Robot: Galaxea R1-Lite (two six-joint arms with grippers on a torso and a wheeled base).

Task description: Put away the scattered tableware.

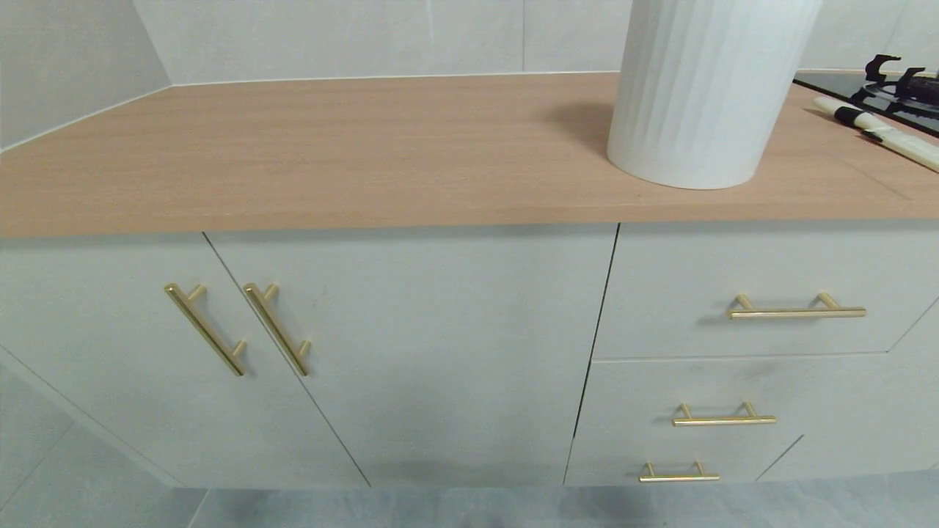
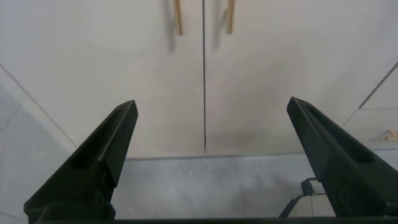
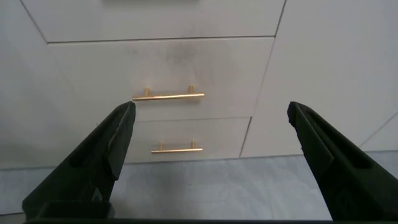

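A tall white ribbed container stands on the wooden countertop toward its right. A pale utensil with a black band lies at the far right of the counter. My left gripper is open, low down, facing the two cabinet doors with brass handles. My right gripper is open too, facing the drawer fronts; nothing is between either pair of fingers.
Below the counter are two cabinet doors with slanted brass handles on the left and three drawers with brass handles on the right. A black stove grate sits at the back right. Grey floor lies below.
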